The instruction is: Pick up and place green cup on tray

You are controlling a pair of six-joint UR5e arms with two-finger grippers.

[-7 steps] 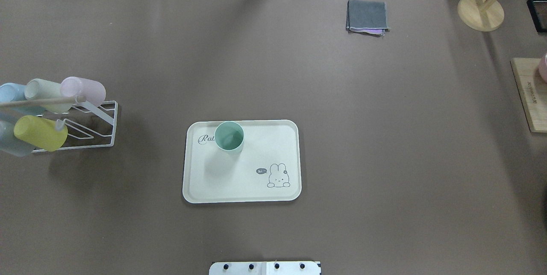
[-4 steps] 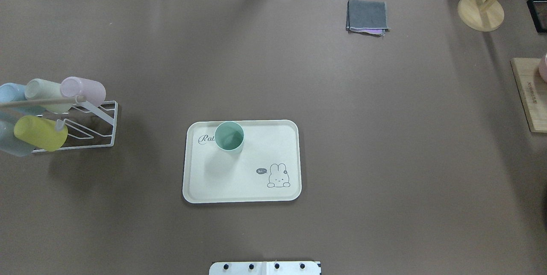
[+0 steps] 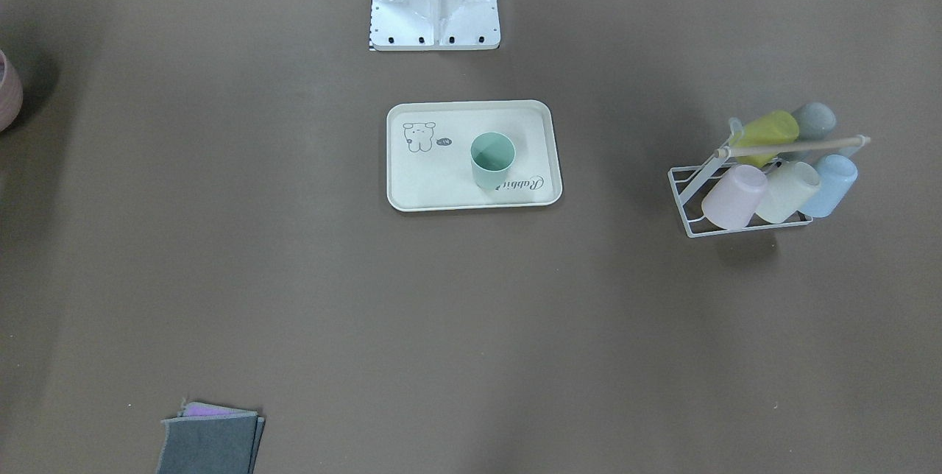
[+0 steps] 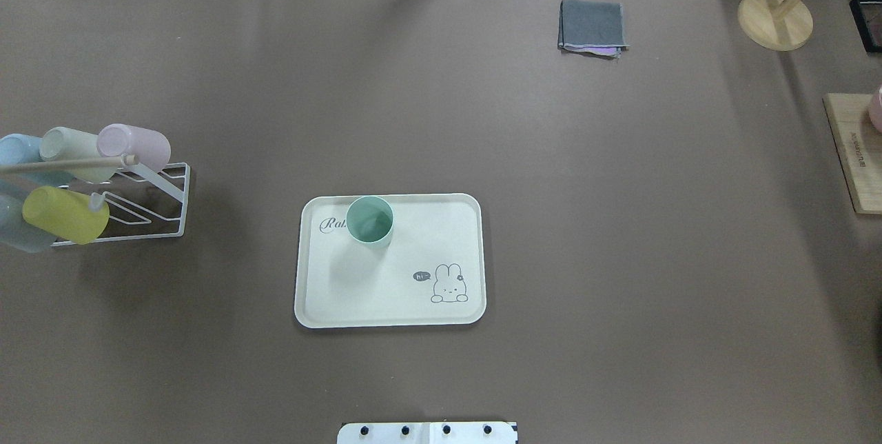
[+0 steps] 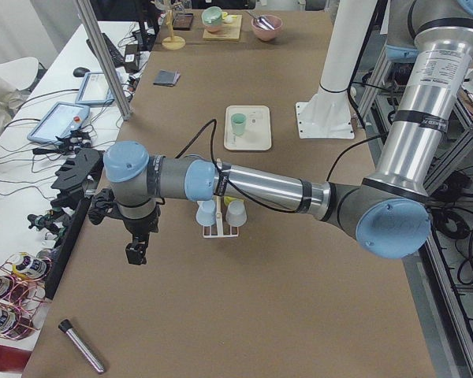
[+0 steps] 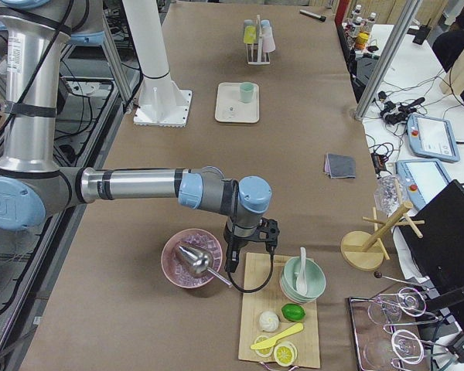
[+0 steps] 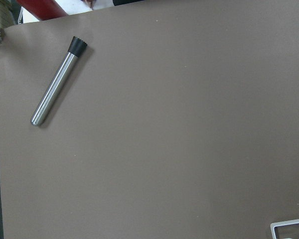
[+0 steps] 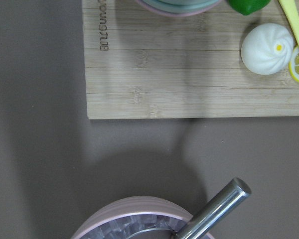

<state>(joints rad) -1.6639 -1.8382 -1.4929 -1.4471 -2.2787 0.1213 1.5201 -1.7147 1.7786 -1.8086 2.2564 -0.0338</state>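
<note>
The green cup (image 4: 369, 220) was seen upright on the tray (image 4: 386, 299), over the script and just inside the tray's far rim, so the placing was judged done and only a retreat seemed called for. The left gripper (image 5: 134, 253) and right gripper (image 6: 233, 261) were held well away from the tray; their opening could not be told. The cup rack (image 4: 138, 203) stood well apart from the tray

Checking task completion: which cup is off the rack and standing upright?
The green cup, mouth up on the tray; the rest hang tilted on the white rack.
</note>
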